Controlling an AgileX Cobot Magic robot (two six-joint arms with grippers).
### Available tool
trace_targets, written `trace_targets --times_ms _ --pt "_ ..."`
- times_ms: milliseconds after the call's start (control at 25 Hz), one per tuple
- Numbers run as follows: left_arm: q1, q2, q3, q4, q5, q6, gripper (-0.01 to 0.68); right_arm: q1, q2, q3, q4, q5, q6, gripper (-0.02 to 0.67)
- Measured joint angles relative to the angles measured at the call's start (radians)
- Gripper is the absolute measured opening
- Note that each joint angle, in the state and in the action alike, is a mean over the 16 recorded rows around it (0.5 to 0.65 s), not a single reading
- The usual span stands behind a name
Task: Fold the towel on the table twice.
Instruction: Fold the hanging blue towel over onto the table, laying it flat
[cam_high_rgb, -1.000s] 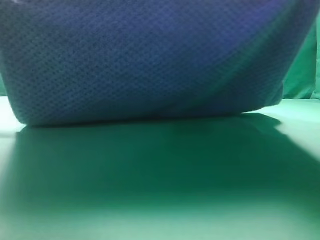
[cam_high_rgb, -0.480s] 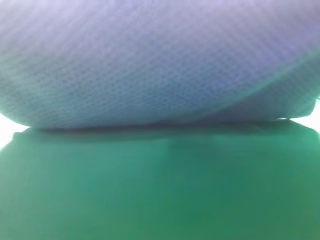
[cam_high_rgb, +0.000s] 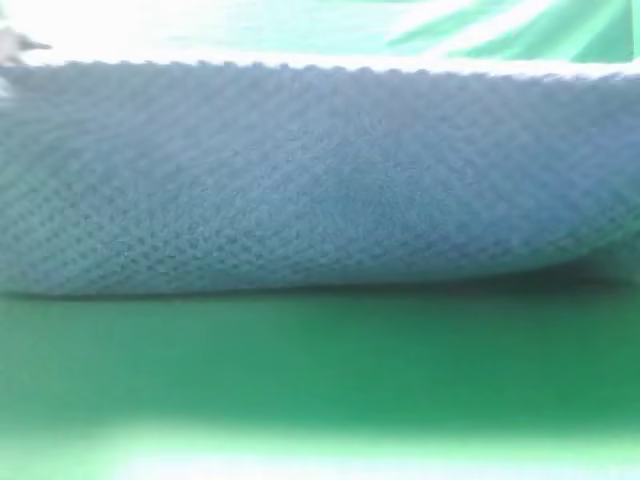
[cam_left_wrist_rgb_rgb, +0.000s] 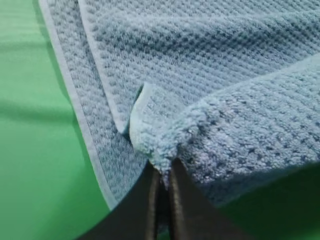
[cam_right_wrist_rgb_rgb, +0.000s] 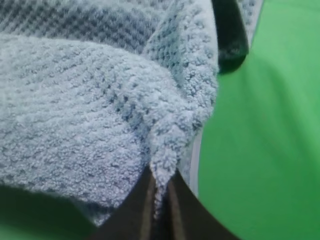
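The towel (cam_high_rgb: 320, 180) is a thick blue waffle-weave cloth that spans the whole exterior high view, its lower fold close above the green table (cam_high_rgb: 320, 370). In the left wrist view my left gripper (cam_left_wrist_rgb_rgb: 161, 172) is shut on a bunched corner of the towel (cam_left_wrist_rgb_rgb: 165, 135), held over another layer of towel lying on the table (cam_left_wrist_rgb_rgb: 35, 150). In the right wrist view my right gripper (cam_right_wrist_rgb_rgb: 160, 187) is shut on a pinched corner of the towel (cam_right_wrist_rgb_rgb: 100, 115), with more towel beneath it on the table (cam_right_wrist_rgb_rgb: 265, 150). Only part of one gripper shows in the exterior high view, at its upper left edge.
A wrinkled green backdrop (cam_high_rgb: 500, 30) shows above the towel's top edge. A shaded fold of the towel shows dark at the top of the right wrist view. Bare green table lies left of the towel in the left wrist view and right of it in the right wrist view.
The towel has dropped in the exterior high view: its top edge and the backdrop now show above it, and its lower fold sits lower over the table.
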Motion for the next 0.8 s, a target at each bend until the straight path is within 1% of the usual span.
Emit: trace_targets --times_ms 480,800 --pt "0.055 0.342 -0.25 0.276 -0.081 -0.195 0.0 -0.001 0.389 -0.344 -0.057 -0.074 -0.035 0.0" --pt "0.082 0.522 -0.372 0.322 -0.138 -0.22 0.0 -0.006 0.589 -0.518 -0.1 -0.152 -0.038 0.0"
